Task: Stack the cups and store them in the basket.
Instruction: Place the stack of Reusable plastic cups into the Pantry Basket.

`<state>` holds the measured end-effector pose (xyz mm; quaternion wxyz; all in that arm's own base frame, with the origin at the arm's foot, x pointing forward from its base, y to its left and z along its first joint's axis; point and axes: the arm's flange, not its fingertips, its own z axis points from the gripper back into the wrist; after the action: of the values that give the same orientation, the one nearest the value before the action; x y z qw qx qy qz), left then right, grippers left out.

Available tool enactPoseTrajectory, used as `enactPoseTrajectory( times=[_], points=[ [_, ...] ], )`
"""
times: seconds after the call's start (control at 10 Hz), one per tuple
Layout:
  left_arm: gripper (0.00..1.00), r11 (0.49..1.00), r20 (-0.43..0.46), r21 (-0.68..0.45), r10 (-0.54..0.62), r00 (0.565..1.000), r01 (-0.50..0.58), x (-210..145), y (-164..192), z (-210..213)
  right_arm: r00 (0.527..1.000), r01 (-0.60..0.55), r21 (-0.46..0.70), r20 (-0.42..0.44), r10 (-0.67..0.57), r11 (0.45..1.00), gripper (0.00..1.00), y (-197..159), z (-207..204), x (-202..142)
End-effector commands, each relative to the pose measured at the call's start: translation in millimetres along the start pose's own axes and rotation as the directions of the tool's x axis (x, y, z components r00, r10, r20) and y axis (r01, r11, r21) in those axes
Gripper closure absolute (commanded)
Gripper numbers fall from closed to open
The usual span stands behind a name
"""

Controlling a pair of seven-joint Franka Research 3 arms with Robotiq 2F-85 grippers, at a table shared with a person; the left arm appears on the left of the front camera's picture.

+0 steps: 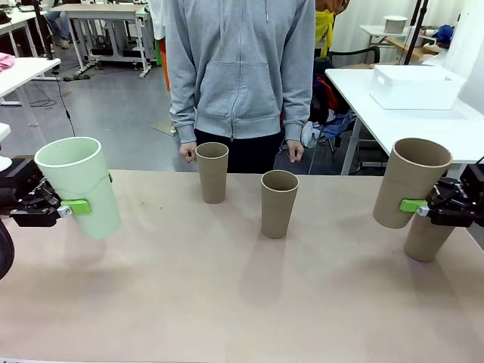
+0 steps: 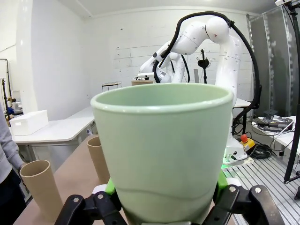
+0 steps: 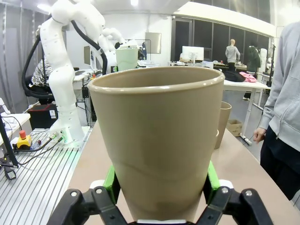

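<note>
Front view: left gripper (image 1: 89,195) clamps the mint-green cup (image 1: 78,181) at 9 o'clock, right gripper (image 1: 414,204) a tan cup (image 1: 412,178) at 3 o'clock — two other tan cups (image 1: 212,172) (image 1: 279,204) stand centre, basket (image 1: 412,94) at 1 o'clock.

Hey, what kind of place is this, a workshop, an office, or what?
Probably a robotics lab: a white robot arm mounted beside the table, an emergency stop button with cables near its base, and white worktables spread across an open room.
</note>
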<state>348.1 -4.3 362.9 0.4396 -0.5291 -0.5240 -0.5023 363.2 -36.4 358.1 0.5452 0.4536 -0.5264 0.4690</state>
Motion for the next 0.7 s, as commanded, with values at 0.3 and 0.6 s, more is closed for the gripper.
enactPoseTrajectory(
  times=[0.3,0.6],
  points=[
    [0.15,1.000,-0.002,-0.005,-0.002,1.000,0.002,0.7,-0.5,0.1,1.000,-0.008,0.002,0.005,0.008,1.000,0.16,0.0,-1.3,1.7],
    [0.15,1.000,-0.002,-0.005,-0.002,1.000,0.002,0.7,-0.5,0.1,1.000,-0.008,0.002,0.005,0.008,1.000,0.16,0.0,-1.3,1.7]
  ],
)
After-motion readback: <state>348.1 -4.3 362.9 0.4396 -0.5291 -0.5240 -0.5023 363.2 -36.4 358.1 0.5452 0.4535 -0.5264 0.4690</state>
